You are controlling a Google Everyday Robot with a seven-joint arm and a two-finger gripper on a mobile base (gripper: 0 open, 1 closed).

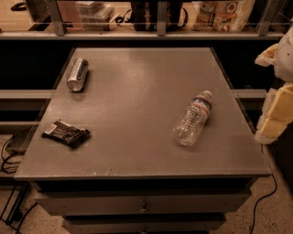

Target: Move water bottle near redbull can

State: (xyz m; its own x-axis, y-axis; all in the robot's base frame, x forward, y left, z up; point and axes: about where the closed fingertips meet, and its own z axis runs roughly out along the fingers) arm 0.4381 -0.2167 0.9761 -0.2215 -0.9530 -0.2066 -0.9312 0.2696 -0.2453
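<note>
The water bottle [193,119] lies on its side on the right half of the grey tabletop [142,91], with its white cap pointing to the far right. The redbull can [77,74] lies on its side at the far left of the tabletop. They are far apart, most of the table's width. My gripper [276,114] shows as pale white and yellowish parts at the right edge of the view. It is off the table, to the right of the bottle, and not touching it.
A flat dark snack packet [66,133] lies near the front left edge. The table is a drawer cabinet [142,205]. A shelf rail with bags and boxes [224,13] runs behind it. Cables [9,155] lie on the floor at left and right.
</note>
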